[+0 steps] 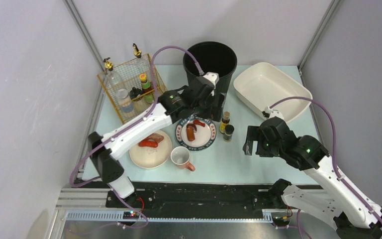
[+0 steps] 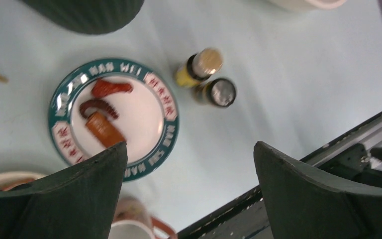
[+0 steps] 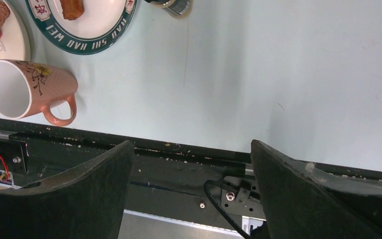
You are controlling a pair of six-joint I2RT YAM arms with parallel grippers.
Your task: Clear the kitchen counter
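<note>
The left gripper hung spread wide and empty above the pale mint-green kitchen counter, touching nothing. Below it lay a green-rimmed round plate of red-brown food and two small capped bottles. The right gripper was also wide and empty, over the counter top. Only its wrist view showed the pink flowered mug closely. The top view showed the tall black bucket beyond the left gripper and the white rectangular basin beyond the right.
</note>
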